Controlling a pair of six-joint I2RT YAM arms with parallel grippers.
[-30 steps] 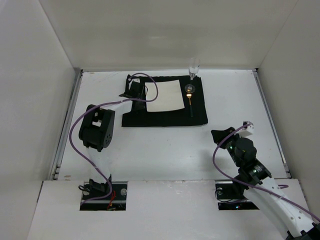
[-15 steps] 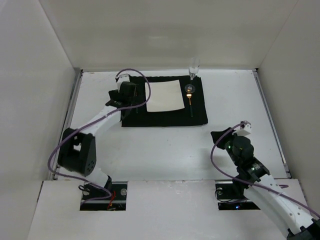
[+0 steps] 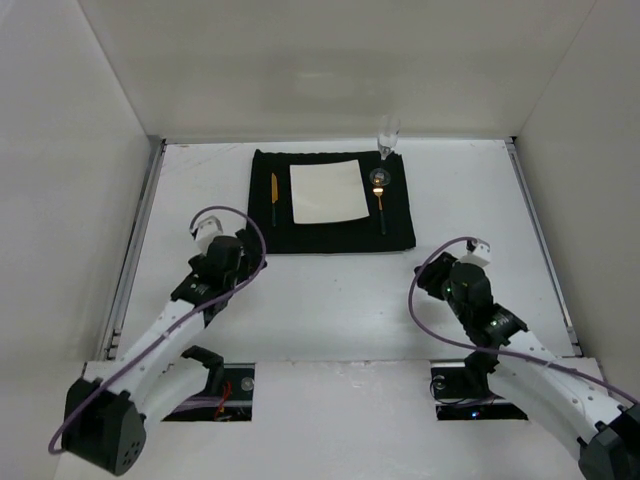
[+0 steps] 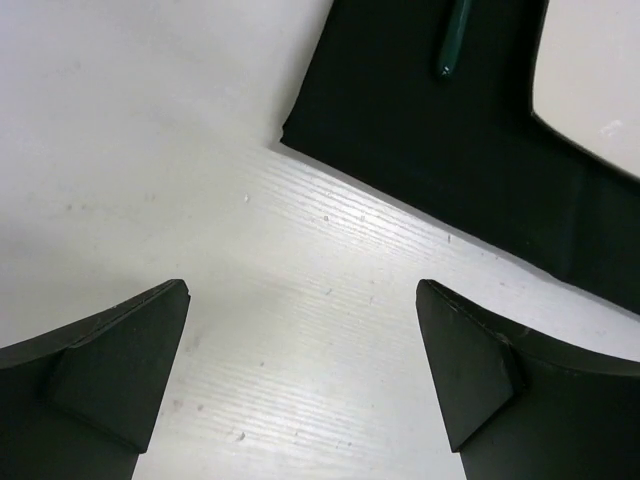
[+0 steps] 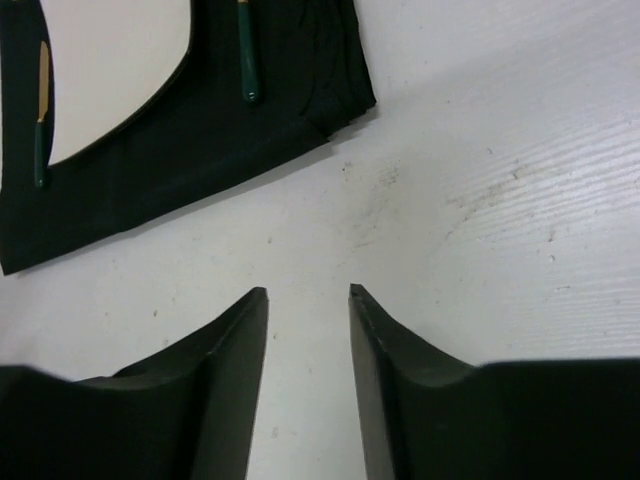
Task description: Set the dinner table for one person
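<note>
The white dinner table [image 3: 330, 290] carries a black placemat [image 3: 330, 232] at the back with a square white plate [image 3: 327, 192] on it. A gold-bladed knife with a green handle [image 3: 274, 190] lies left of the plate, and a gold utensil with a dark handle [image 3: 381, 208] lies to its right. A clear glass [image 3: 386, 135] stands at the mat's far right corner. My left gripper [image 4: 302, 290] hovers wide open and empty over bare tabletop near the mat's front left corner [image 4: 300, 135]. The right gripper [image 5: 307, 292] is open with a narrow gap and empty, short of the mat's front right corner [image 5: 345, 105].
Thin metal rails [image 3: 140, 230] run along both sides of the table, with white walls close beyond them. Purple cables [image 3: 425, 300] loop beside each wrist. Both arm bases sit at the near edge.
My left arm has drawn back from the mat toward the near left, its jaws now wide apart, and the knife lies uncovered beside the plate. The right gripper dipped slightly and parted its jaws.
</note>
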